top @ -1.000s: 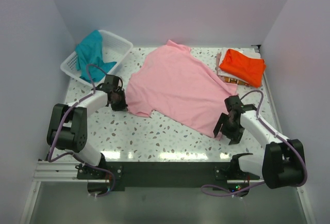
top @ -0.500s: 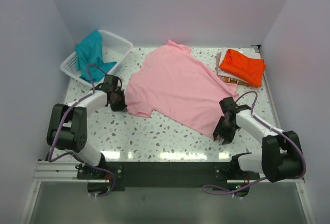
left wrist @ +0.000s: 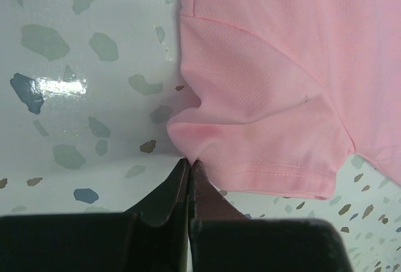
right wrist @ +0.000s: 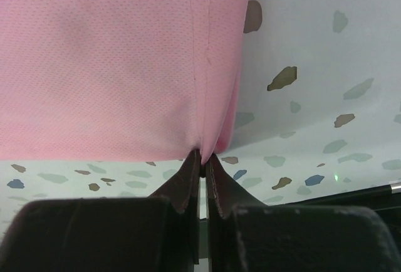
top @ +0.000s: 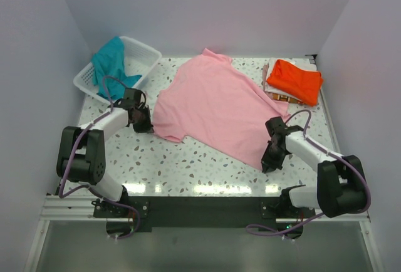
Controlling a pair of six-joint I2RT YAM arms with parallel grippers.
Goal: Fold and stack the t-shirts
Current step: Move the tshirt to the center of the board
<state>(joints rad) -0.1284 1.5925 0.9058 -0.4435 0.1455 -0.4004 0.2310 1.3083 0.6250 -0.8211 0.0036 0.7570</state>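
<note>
Holding anything, the left gripper (left wrist: 189, 162)?

— Yes. Its jaws are pressed together on a bunched fold at the edge of the pink shirt (top: 213, 106)'s sleeve, low over the table (top: 188, 159).

And the right gripper (right wrist: 202, 156)?

— Much the same. Its tips are closed tight and pinch the pink shirt's hem corner, where the side edge meets the bottom hem.

Where does that shirt lie?

— Spread flat across the middle of the table, on a slant, with the collar toward the far edge and the hem toward the near right. The left gripper is at its near-left sleeve and the right gripper at its near-right corner.

The other shirts?

— The orange shirt (top: 296, 79) lies folded at the far right, on top of something pale and flat that I cannot make out. It is close by the pink shirt, but I cannot tell if they touch. The teal shirt (top: 113, 62) is crumpled in the basket (top: 145, 59) at the far left, partly draped over its rim and apart from the pink one.
</note>
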